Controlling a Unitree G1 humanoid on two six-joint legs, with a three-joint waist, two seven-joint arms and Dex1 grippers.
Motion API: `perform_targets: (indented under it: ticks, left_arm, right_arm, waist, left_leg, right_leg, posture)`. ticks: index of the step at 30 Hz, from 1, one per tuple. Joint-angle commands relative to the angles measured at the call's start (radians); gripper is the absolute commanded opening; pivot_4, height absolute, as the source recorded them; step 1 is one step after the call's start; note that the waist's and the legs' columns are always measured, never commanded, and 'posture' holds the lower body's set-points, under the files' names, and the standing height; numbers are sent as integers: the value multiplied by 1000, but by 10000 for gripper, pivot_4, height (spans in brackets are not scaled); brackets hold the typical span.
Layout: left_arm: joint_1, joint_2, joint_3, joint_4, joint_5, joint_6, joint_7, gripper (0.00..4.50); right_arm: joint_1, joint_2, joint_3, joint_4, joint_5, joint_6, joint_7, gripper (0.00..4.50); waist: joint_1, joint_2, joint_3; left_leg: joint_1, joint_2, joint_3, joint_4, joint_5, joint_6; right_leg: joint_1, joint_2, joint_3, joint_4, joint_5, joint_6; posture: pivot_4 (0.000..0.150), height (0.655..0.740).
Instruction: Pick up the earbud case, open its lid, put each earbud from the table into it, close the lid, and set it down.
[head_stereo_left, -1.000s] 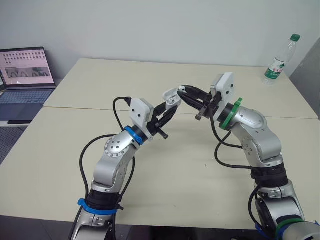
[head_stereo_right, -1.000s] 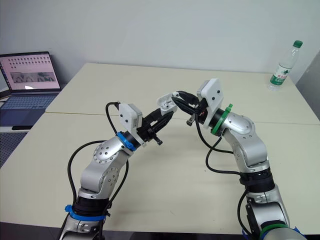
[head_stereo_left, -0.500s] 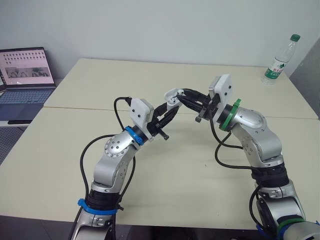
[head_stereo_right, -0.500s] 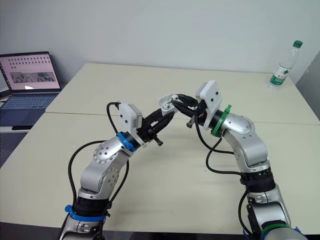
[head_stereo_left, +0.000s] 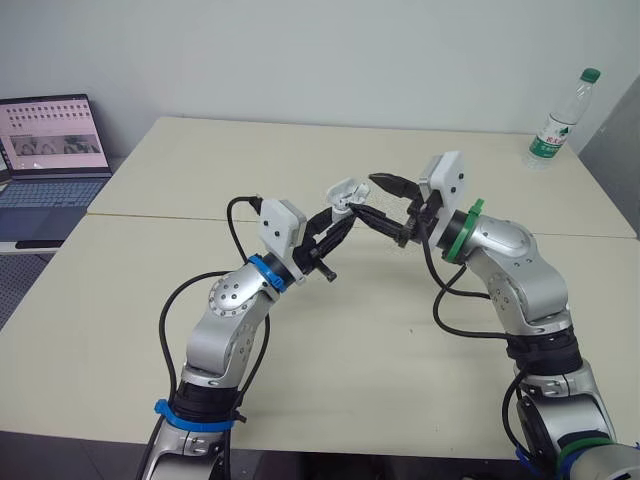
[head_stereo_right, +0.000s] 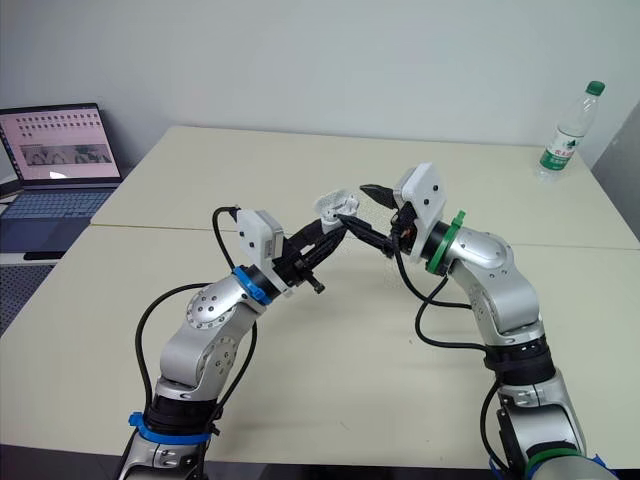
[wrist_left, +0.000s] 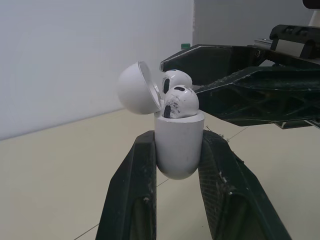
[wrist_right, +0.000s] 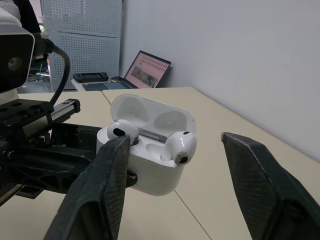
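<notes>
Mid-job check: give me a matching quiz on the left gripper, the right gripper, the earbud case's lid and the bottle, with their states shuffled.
Things:
1. left gripper
2. right gripper
3. rounded white lid of the white earbud case
4. clear plastic bottle with green cap

States:
a. upright at the table's far right corner
b. open, holding nothing
c. shut on the white earbud case
d. swung back on its hinge, two white earbuds seated below

Pairs: 1-c, 2-b, 3-d, 4-a.

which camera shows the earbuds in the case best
The right wrist view: both earbuds show side by side in the open earbud case. The left wrist view overlaps them; eye views: too small to tell.
</notes>
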Motion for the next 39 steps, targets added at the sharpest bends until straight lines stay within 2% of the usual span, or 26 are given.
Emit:
perform_targets:
  ticks: [1,14,23,26,31,39]
  left_arm:
    - [-11,-7,-6,-44,-11,-18,-5,7768]
    - [-10,-4,-5,-43,-7,-20,-3,7768]
    - [-8,-3,-7,-46,-5,-19,-3,7768]
    - [-7,-3,-10,-50,-4,-19,-3,7768]
    - [-3,-1,-13,-55,-4,-18,-5,7768]
    - [1,2,-11,-57,1,-20,2,7768]
  right_arm:
    - [-2,5,-19,-33,46,8,17,28130]
    - [-8,-19,-80,-38,159,68,39,28130]
    - [-37,7,-152,8,204,166,-90,28130]
    - [-26,-5,-136,17,168,151,-98,19746]
    - [-11,-5,-128,17,145,153,-113,202]
    - [18,-31,-88,-41,145,173,-82,202]
  waist:
    - [0,0,0]
    - [0,0,0]
    - [0,0,0]
    - [0,0,0]
    - [0,0,0]
    - [-1,0,0]
  left_leg:
    - [0,0,0,0,0,0]
    - [0,0,0,0,0,0]
    - [0,0,0,0,0,0]
    - [0,0,0,0,0,0]
    - [0,0,1,0,0,0]
    - [0,0,0,0,0,0]
  right_leg:
    - [0,0,0,0,0,0]
    - [0,0,0,0,0,0]
    - [0,0,0,0,0,0]
    - [0,0,0,0,0,0]
    - [0,0,1,0,0,0]
    - [0,0,1,0,0,0]
  posture:
    - [1500,7400]
    - [1500,7400]
    - [1500,7400]
    - [1500,7400]
    - [1500,7400]
    - [1500,7400]
